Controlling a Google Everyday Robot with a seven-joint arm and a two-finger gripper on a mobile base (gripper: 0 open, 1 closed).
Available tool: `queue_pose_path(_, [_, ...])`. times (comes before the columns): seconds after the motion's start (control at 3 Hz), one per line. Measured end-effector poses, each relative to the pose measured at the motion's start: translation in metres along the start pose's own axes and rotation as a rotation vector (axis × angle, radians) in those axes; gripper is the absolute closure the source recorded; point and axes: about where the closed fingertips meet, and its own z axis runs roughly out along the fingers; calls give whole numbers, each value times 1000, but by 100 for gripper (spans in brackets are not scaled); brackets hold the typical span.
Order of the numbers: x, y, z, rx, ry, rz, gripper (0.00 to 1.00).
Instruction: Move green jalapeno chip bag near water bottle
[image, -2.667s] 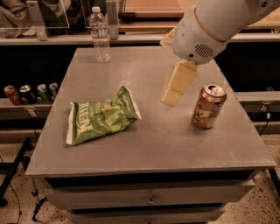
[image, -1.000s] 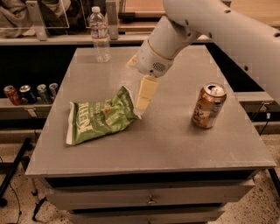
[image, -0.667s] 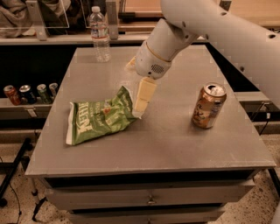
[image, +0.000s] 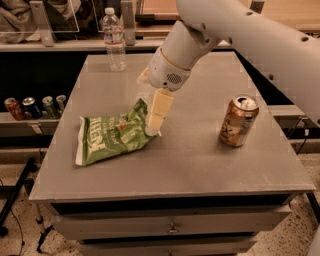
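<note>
Pointing steeply down, the robot's cream-coloured gripper (image: 154, 127) meets the upper right corner of the crinkled green foil jalapeno chip bag (image: 112, 137), its tip apparently touching the foil. It is spread open, not clamped on the bag. The bag lies flat on the left half of the grey metal table (image: 200, 165), stretching left and forward from the gripper. The small clear plastic water bottle (image: 114, 40) stands upright near the table's far left corner, well apart from the bag. An orange-brown drink can (image: 238, 121) stands upright to the right. The bulky white robot arm (image: 240, 35) rises to the upper right.
</note>
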Motion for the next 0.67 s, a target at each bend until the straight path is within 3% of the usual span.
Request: queue_pose_path(0.67, [-12, 8, 15, -52, -31, 2, 0])
